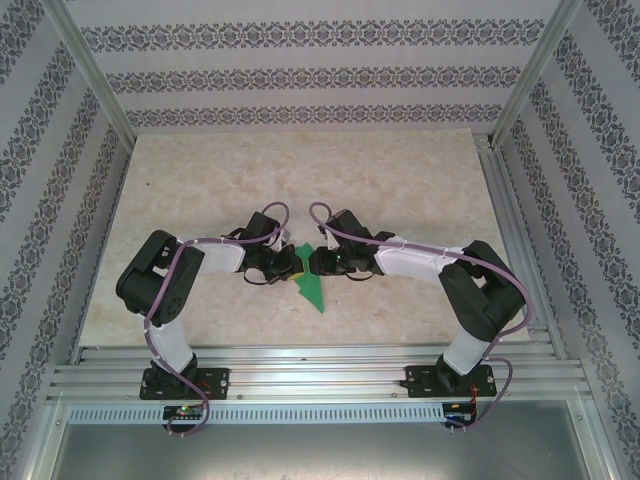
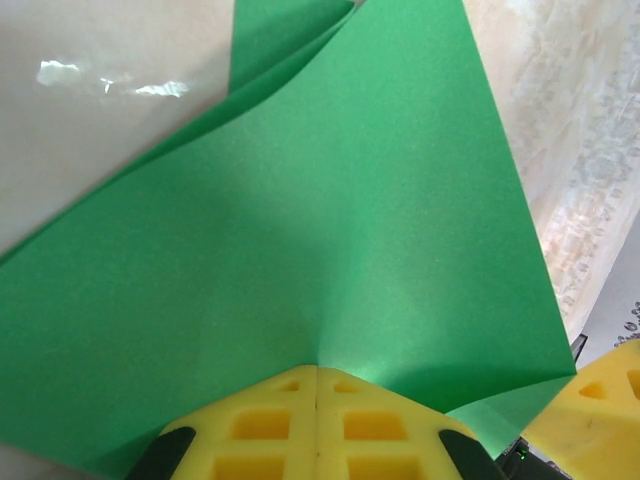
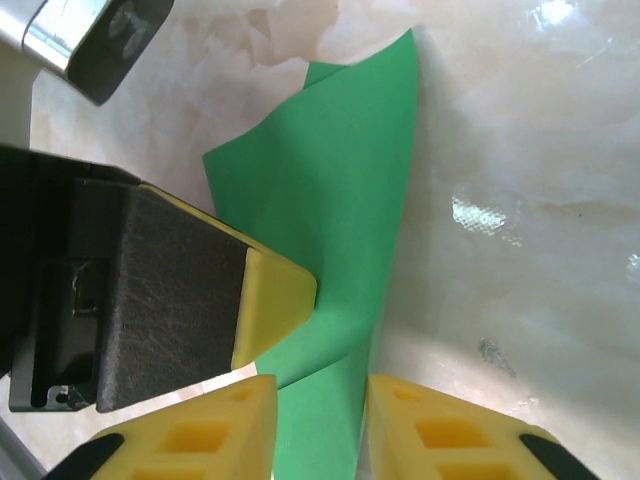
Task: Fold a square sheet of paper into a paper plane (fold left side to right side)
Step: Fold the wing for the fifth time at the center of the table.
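The square sheet of paper is bright green and lies folded into a narrow pointed shape at the table's middle, its point toward the near edge. My left gripper is shut, and its yellow tips sit against the paper where a crease starts. Whether it pinches the sheet or only presses on it is unclear. My right gripper faces it from the right. It is open, with a strip of the paper lying between its jaws without touching them. The left fingertip rests on the sheet's left side.
The marbled table has aluminium rails along its near edge and right side. Patterned walls stand on three sides. A right finger shows close beside the left gripper's tips.
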You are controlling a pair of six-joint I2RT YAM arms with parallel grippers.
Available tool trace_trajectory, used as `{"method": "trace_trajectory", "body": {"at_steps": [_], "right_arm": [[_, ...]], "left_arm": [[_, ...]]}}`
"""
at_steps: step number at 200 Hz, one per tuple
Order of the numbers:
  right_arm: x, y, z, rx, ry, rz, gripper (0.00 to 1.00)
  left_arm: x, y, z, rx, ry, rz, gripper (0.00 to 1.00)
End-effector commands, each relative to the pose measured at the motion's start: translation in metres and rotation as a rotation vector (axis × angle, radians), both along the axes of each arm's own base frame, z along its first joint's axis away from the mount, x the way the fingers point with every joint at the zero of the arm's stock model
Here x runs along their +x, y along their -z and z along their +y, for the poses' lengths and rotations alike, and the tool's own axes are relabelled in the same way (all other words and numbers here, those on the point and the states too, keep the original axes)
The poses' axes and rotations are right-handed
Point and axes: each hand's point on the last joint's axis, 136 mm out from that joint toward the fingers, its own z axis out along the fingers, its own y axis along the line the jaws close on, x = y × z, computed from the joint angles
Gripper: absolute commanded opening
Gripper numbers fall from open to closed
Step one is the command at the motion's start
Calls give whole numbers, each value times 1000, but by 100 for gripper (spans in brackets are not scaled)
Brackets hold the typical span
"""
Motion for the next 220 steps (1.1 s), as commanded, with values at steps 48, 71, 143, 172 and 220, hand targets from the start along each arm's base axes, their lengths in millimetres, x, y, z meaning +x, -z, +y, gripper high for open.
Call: {"method": "trace_trajectory", "body": {"at_steps": [48, 71, 143, 172, 220], "right_arm": [[-13, 10, -9, -44, 8, 22, 37], [-22, 20, -12, -58, 20, 70, 38], [-33, 24, 0, -19, 10, 103, 29], [-32, 27, -1, -27, 19, 106, 25], [-31, 27, -6, -88, 30, 60, 15]], "left_arm": [[4, 8, 2, 43, 0, -22, 0], [5, 7, 2, 41, 0, -24, 0], [4, 7, 2, 41, 0, -25, 0], [4, 7, 1, 41, 2, -24, 0], [4, 5, 0, 30, 4, -25, 0]]}}
